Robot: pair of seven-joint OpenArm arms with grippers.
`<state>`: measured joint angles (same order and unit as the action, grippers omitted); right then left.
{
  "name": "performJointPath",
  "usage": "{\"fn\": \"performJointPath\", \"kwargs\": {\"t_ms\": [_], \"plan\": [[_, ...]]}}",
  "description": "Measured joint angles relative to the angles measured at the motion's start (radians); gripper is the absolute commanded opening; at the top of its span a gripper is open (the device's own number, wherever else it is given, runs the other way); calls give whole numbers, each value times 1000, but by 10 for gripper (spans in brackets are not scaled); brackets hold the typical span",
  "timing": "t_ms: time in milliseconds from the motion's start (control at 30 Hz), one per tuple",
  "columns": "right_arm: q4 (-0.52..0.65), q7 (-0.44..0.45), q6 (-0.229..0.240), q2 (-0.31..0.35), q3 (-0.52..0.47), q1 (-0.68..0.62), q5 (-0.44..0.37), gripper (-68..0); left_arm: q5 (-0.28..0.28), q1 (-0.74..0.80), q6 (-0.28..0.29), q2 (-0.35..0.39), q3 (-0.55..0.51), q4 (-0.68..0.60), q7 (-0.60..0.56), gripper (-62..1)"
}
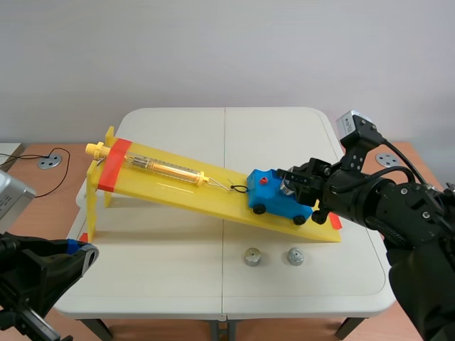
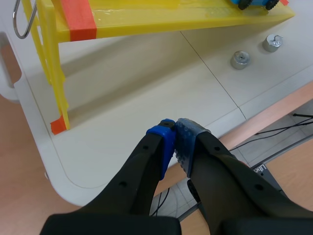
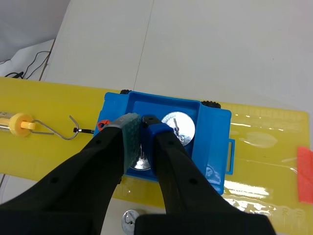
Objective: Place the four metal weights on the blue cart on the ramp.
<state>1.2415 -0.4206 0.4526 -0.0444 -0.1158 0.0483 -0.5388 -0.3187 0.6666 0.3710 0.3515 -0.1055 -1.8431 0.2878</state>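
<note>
blue cart [image 1: 274, 199]: low on your yellow ramp [image 1: 170, 188], hooked to a spring scale [image 1: 163, 168].
loose weight [image 3: 178, 126]: in the cart's tray.
second weight [image 3: 141, 163]: in the tray beside it, your right gripper [image 3: 140, 119] clenched on its top.
2 more weights [image 1: 253, 256] [image 1: 296, 256]: on the white table [image 1: 142, 284], just in front of the ramp.
left gripper [image 2: 175, 128]: clenched on nothing, over the table's near edge.
</note>
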Motion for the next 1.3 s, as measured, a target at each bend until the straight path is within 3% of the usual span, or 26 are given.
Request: {"fn": "performJointPath", "kwargs": {"t_ms": [333, 500, 700, 800, 933, 1300], "plan": [[-52, 0, 1, 0, 0, 18, 13, -654, 0, 0, 0, 0, 0, 0, 0, -573], [-53, 1, 3, 0, 0, 20, 18, -446, 0, 0, 0, 0, 0, 0, 0, -573], [-41, -25, 105, 3, -38, 17, -2, -377, 0, 0, 0, 0, 0, 0, 0, -573], [32, -54, 144, 26, -68, -17, -20, -366, 0, 0, 0, 0, 0, 0, 0, -573], [195, -69, 170, 107, -106, -113, -51, -366, 0, 0, 0, 0, 0, 0, 0, -573], [587, -135, 188, 345, -182, -393, -106, -366, 0, 0, 0, 0, 0, 0, 0, -573]]}}
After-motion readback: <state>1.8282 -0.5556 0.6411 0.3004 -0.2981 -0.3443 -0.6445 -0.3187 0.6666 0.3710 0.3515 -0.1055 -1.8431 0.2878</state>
